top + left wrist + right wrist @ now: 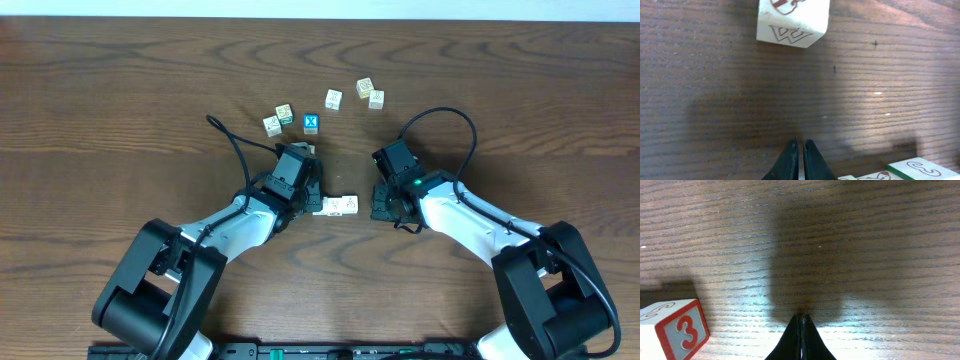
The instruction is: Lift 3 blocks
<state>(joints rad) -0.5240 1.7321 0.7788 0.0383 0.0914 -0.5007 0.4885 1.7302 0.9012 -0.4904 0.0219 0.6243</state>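
Observation:
A short row of cream-white blocks (336, 205) lies on the table between my two grippers. The left wrist view catches its end at the lower right, a green-edged block (912, 169) with another block (875, 176) beside it. In the right wrist view the row's end block (675, 332) shows a red 3. My left gripper (312, 192) (801, 145) is shut on nothing, just left of the row. The right gripper (383, 200) (802, 316) is also shut and empty, a little right of the row. Neither gripper touches a block.
Several loose cubes sit farther back: a pair (278, 119), a blue cube with a white X (311, 123), one cube (333, 98) and another pair (371, 93). A cream cube marked W (792, 20) lies ahead of the left fingers.

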